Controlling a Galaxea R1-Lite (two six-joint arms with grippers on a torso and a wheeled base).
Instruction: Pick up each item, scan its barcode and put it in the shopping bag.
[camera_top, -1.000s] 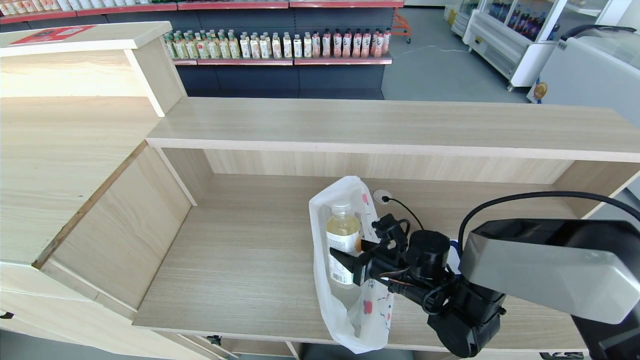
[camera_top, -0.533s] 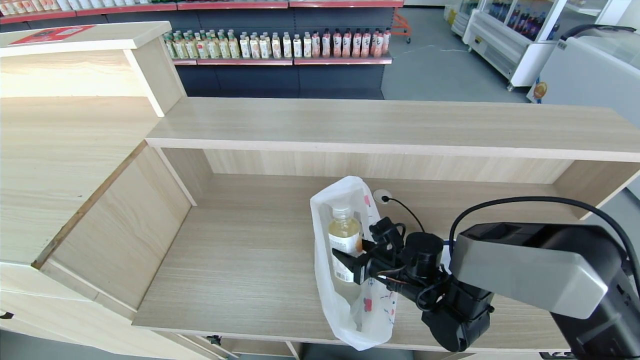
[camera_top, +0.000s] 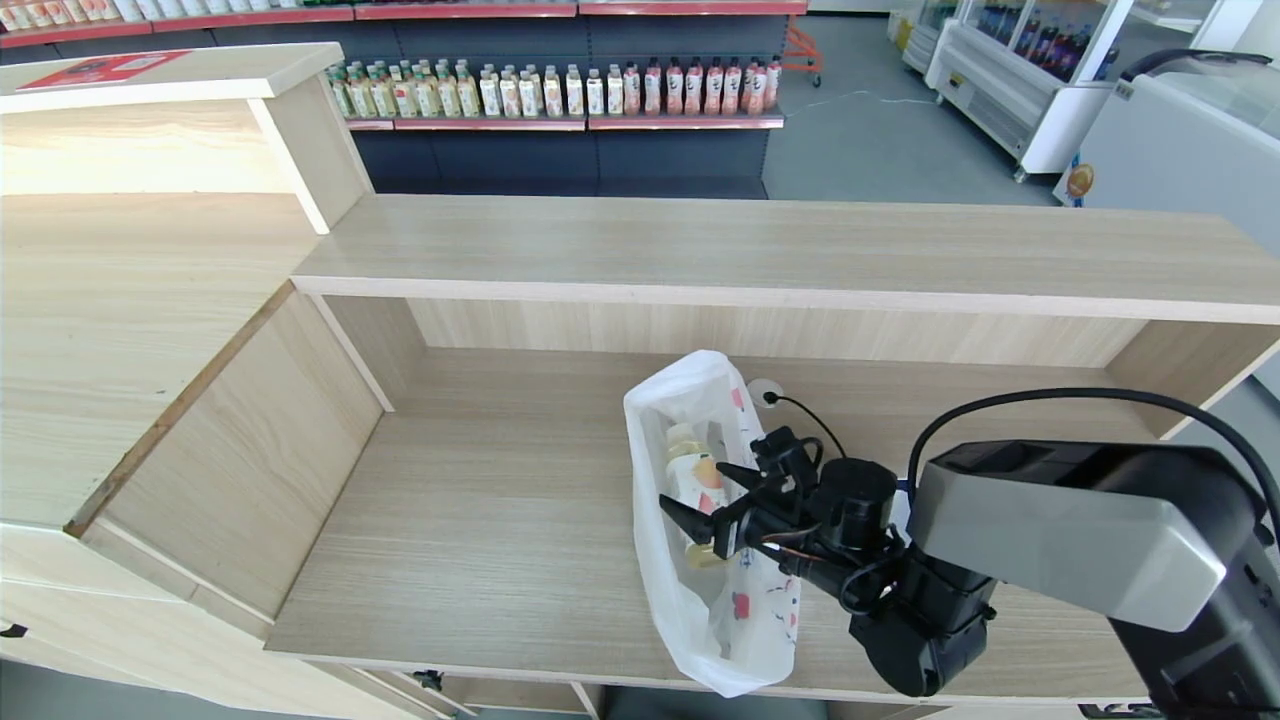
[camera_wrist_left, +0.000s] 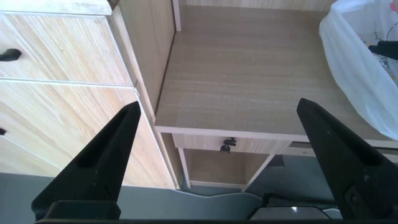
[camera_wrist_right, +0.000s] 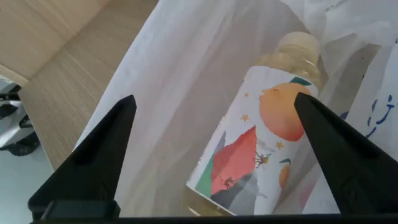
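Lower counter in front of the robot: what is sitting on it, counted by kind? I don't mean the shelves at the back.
White shopping bag: 1
Drink bottle, lying inside that bag: 1
Black cable, on the counter to the right of the bag: 1
White and blue scanner, mostly behind the right arm: 1
Total: 4

The pale wooden counter (camera_top: 480, 520) spreads beneath the right pincer (camera_top: 693, 487), with its raised ledge (camera_top: 780, 245) beyond the fingertips. Near the pincer, on the ledge side, a black cable (camera_top: 800, 407) enters a round grommet (camera_top: 765, 390). Well past the ledge stand a shelf of drink bottles (camera_top: 560, 92) and, to the pincer's right, display freezers (camera_top: 1180, 130).
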